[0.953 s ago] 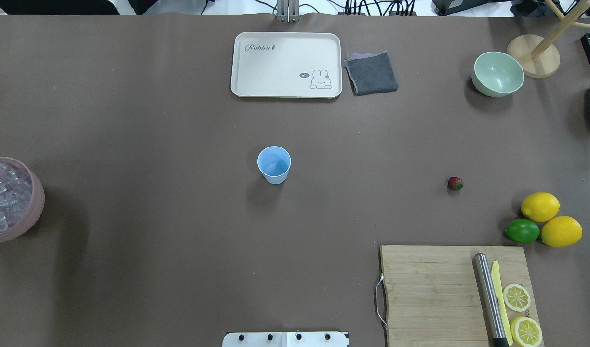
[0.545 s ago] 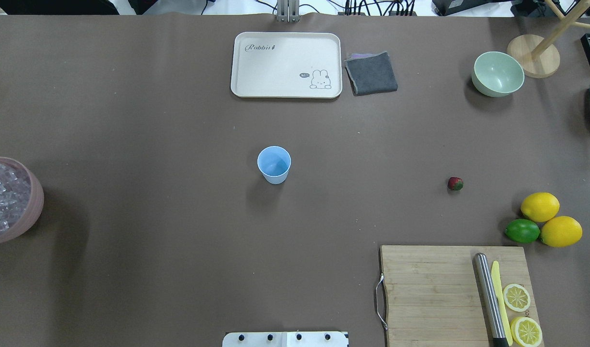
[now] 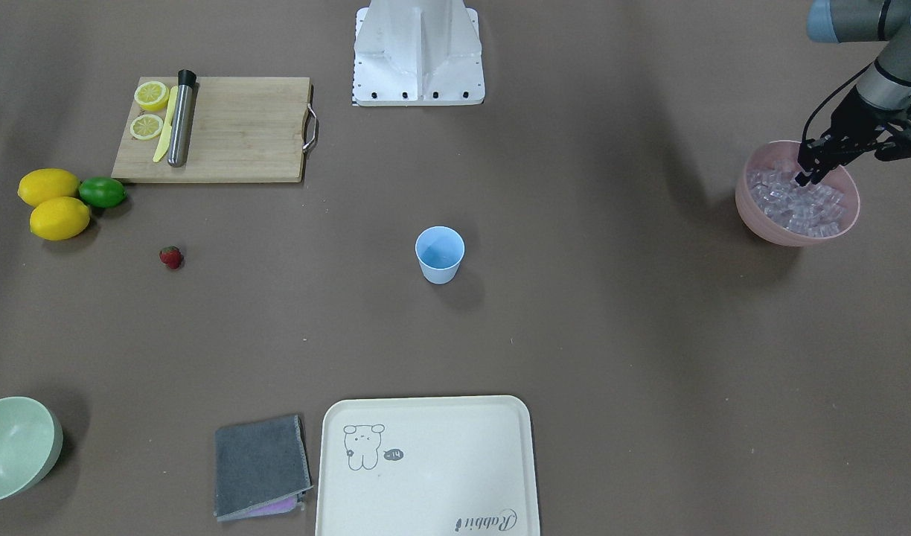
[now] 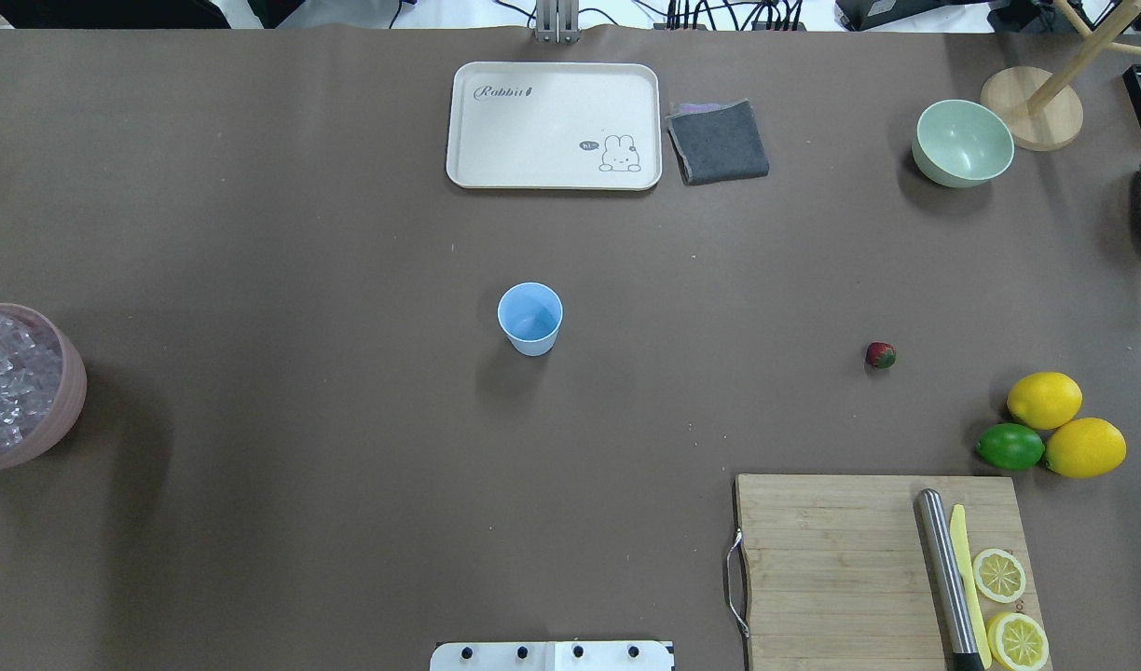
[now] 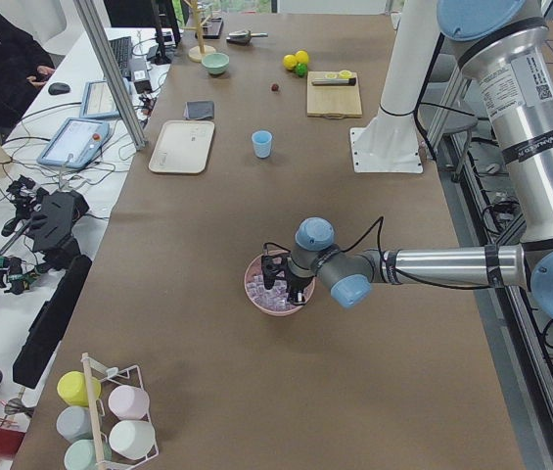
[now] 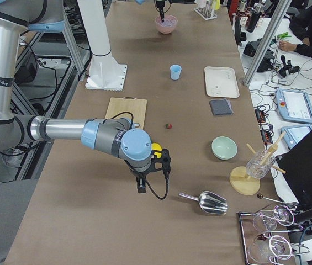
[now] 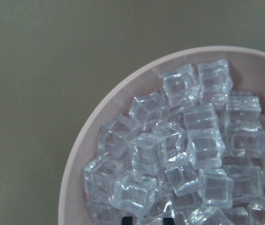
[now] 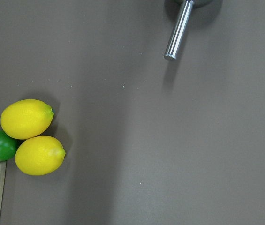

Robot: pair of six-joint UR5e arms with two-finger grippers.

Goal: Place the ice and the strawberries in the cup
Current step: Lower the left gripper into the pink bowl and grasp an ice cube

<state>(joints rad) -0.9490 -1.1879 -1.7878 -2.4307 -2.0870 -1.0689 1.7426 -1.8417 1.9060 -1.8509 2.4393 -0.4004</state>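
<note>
Many small clear ice cubes (image 7: pixel 184 140) in a round pink bowl (image 7: pixel 83 154) looked slick, wanting flat-face pinches; whether the left gripper (image 3: pixel 807 176) held one was unclear.

A brown-covered table (image 4: pixel 254 233) adjoins a white desk (image 5: pixel 78 70) (cluttered with cables (image 5: pixel 36 166) and tablets (image 5: pixel 72 143)).

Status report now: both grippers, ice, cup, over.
Left gripper over ice in pink bowl, grip unclear. Right gripper by lemons, state unclear. Cup looks empty, strawberry on table. Nothing between bowl and cup.
</note>
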